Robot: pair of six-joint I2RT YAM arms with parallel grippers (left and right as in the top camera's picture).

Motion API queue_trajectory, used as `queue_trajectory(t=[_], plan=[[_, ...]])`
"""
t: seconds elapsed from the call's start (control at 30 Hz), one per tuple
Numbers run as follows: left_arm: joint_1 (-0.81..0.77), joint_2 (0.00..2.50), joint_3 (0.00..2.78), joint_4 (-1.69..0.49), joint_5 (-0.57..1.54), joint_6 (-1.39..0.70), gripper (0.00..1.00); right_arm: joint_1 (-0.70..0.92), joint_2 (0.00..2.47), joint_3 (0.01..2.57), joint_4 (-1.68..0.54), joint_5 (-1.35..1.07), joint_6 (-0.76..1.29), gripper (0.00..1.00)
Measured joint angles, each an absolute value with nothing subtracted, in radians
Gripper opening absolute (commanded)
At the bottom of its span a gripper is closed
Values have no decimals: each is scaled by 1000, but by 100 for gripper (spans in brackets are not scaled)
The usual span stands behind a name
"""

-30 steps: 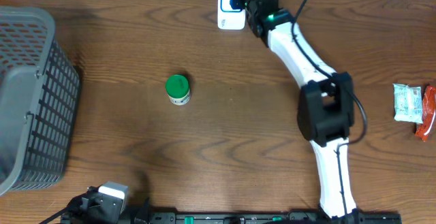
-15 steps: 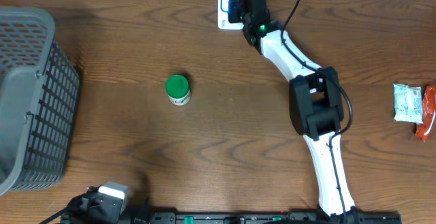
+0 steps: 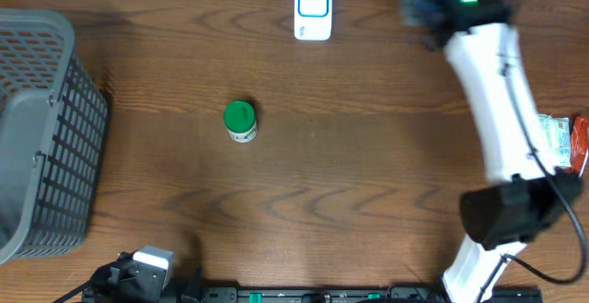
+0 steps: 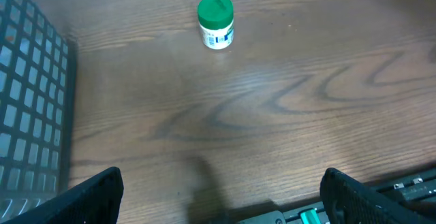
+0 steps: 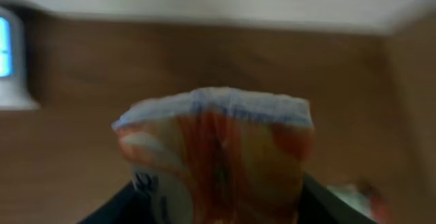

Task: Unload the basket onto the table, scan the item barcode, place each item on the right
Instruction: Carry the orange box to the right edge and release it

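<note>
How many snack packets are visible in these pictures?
3. One packet is held in the right fingers; a white packet, partly behind the right arm, and a red packet lie at the table's right edge. More may be hidden.

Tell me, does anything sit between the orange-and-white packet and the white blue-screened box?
Nothing visible: only wooden table separates the orange-and-white plastic packet in the right tool from the white blue-screened scanner box.

The worktop (image 3: 350, 183) is showing matt wood grain, the basket (image 3: 55, 146) is looking plastic, the packet (image 5: 218, 156) is gleaming glossily.
</note>
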State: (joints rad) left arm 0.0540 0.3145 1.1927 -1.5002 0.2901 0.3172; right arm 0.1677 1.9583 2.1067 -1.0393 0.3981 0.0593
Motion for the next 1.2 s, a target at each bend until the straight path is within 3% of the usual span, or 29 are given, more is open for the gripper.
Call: queue_trajectory(t=[0.17,0.47,0.5,0.57,0.6,0.63,0.77,0.93,1.07,1.2], plan=[[54,315,1193,-1500,290,317,93,-35,2022,2026,-1123,446,56,53],[54,315,1193,-1500,290,317,93,-328,2124,1711,-1023,339,76,56],[54,315,1193,-1501,290,317,93,-353,2124,1689,-1019,332,79,58],[54,315,1193,-1500,290,317,93,-390,2124,1664,-1018,326,81,89],[54,315,1193,-1500,290,317,93,-401,2124,1660,-1020,324,84,99],[54,315,1193,-1501,290,317,93,-411,2124,1660,-1031,322,83,99],[54,315,1193,-1500,290,317,93,-425,2124,1729,-1157,295,79,99],[54,315,1193,-1500,290,317,93,-408,2117,2016,-1343,136,79,99],[54,315,1193,-1500,290,317,93,-348,2063,2191,-1402,-201,80,99],[54,315,1193,-1501,290,317,93,-173,2013,2224,-1396,-471,80,99]])
